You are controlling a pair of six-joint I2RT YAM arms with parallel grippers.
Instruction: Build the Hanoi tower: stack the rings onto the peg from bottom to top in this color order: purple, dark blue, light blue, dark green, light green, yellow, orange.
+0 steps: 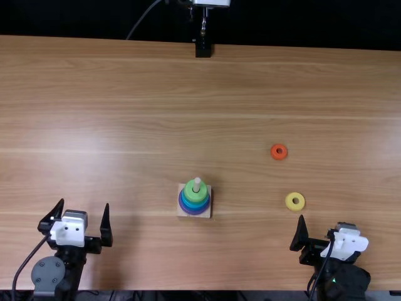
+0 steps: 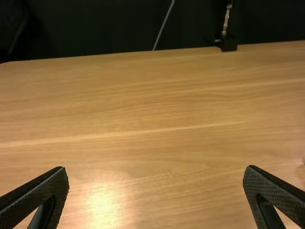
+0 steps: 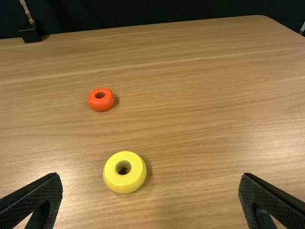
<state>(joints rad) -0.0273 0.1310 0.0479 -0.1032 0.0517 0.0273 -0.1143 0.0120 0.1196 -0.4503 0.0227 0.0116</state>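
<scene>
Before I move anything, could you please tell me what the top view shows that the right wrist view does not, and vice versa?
Top view: the ring stack, its wooden base and the left gripper.
Right wrist view: the table's far right corner.
Both views: the orange ring, the yellow ring, the right gripper and the black stand.

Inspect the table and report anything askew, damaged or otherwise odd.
Nothing stands out. The stacked rings look level around the peg on the square base; the yellow ring and orange ring lie flat, apart, with no visible damage.
</scene>
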